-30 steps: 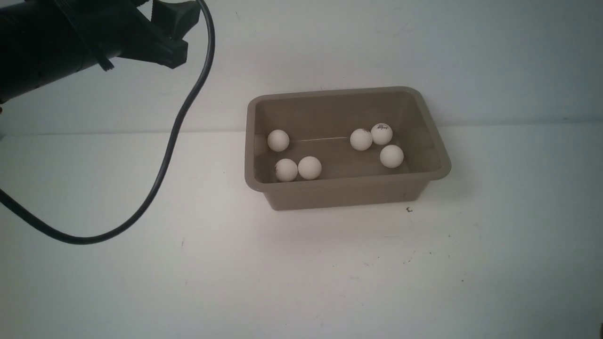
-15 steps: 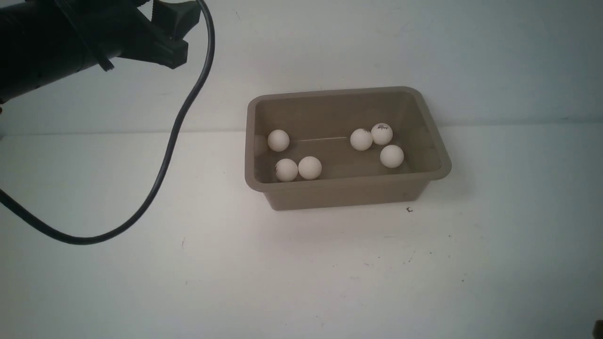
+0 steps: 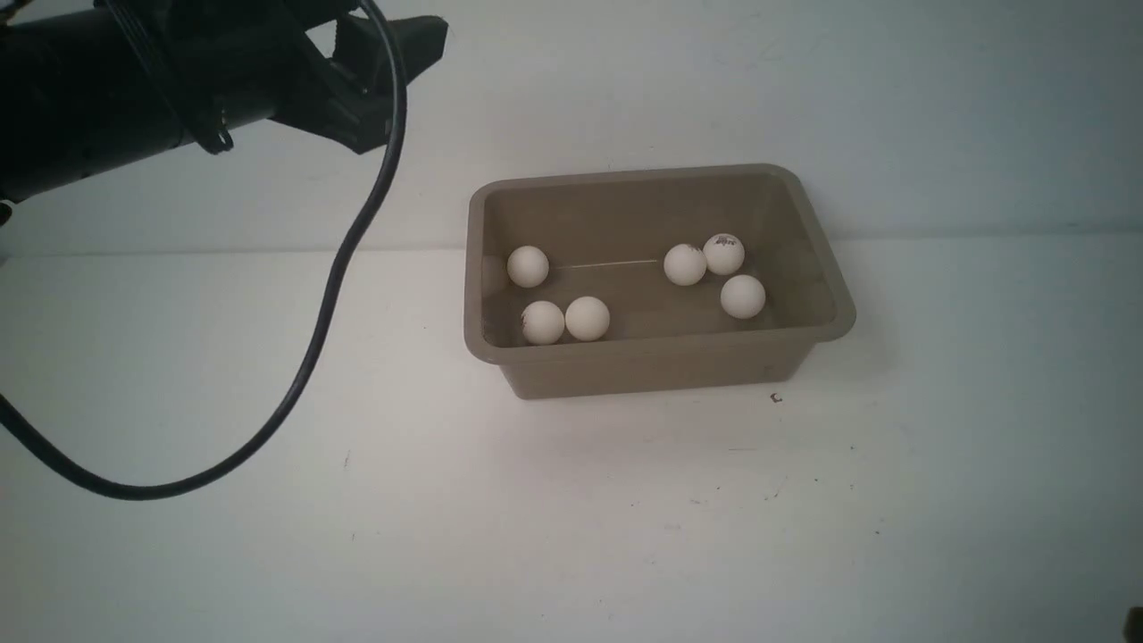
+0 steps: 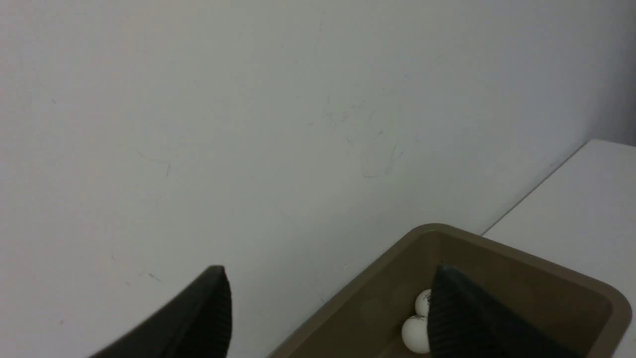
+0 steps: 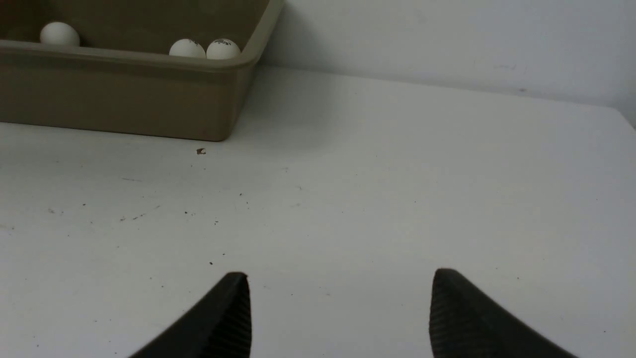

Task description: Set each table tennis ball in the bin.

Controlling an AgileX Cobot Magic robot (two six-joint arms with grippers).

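The taupe bin (image 3: 656, 350) stands at the back middle of the white table, and several white table tennis balls (image 3: 588, 318) lie inside it. One group sits at its left end and another (image 3: 723, 254) at its right end. My left gripper (image 3: 402, 85) hangs high at the far left, above and left of the bin. It is open and empty, with a bin corner (image 4: 348, 298) and two balls (image 4: 415, 333) past its fingers. My right gripper (image 5: 340, 276) stands open and empty low over bare table, off the bin's (image 5: 124, 94) right end.
A black cable (image 3: 339, 268) hangs from the left arm and loops low over the table's left side. A white wall rises just behind the bin. A small dark speck (image 3: 775, 398) lies by the bin's front right corner.
My left arm has moved to the right, toward the bin, and its cable has swung with it. The balls and the bin have stayed still.
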